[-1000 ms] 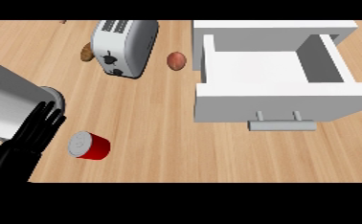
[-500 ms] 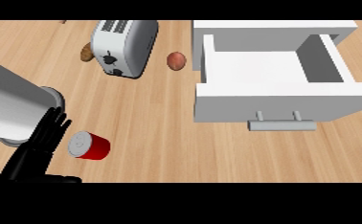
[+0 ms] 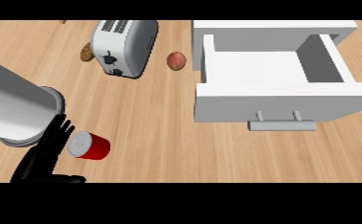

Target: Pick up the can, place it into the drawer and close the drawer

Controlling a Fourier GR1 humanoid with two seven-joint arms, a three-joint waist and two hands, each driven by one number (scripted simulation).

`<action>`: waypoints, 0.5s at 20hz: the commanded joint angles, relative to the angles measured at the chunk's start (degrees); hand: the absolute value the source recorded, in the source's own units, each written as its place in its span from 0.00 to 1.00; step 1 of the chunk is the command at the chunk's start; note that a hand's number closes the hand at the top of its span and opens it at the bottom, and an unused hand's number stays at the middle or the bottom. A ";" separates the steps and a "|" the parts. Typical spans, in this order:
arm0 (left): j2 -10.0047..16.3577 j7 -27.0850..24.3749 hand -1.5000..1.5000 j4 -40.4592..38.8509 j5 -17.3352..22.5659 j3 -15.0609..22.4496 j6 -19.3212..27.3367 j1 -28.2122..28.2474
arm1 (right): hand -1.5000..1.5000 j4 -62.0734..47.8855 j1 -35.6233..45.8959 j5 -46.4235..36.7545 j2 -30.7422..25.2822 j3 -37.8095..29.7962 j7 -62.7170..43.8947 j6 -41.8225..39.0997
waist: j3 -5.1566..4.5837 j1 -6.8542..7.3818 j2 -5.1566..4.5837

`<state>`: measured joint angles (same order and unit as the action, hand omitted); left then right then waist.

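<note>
My left hand (image 3: pixel 41 161), fingers straight and released, holds nothing and lies just beside the one can (image 3: pixel 92 146), plain red with a silver end, which rests on the counter (image 3: pixel 155 137), well apart from the one open white drawer (image 3: pixel 272 74) and the one toaster (image 3: pixel 126 46).

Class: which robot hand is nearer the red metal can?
Left. The left hand is open just left of the red metal can, beside its silver end; the right hand is not in view.
</note>
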<state>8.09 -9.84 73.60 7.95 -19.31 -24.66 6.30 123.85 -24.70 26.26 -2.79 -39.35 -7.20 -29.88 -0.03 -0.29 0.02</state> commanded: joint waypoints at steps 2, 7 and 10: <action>0.79 -7.08 0.00 -9.80 -2.13 0.04 -1.53 -0.67 | 0.00 0.87 1.47 -0.82 0.72 -0.62 -1.35 0.15 | 0.00 0.07 -0.03; 1.33 -9.27 0.00 -15.58 -2.12 -0.27 -0.30 -4.47 | 0.00 3.27 -0.27 3.82 0.54 -3.34 -5.00 -0.99 | 0.01 -0.08 0.01; 2.56 -8.24 0.00 -15.76 -0.87 0.06 -3.00 -3.88 | 0.00 6.37 0.04 3.60 2.26 -2.90 -6.30 0.23 | 0.01 0.05 0.03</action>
<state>10.53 -18.19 58.23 6.32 -19.80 -26.48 1.75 125.44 -24.08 28.87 -2.41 -42.31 -10.31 -30.99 -0.01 -0.34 0.01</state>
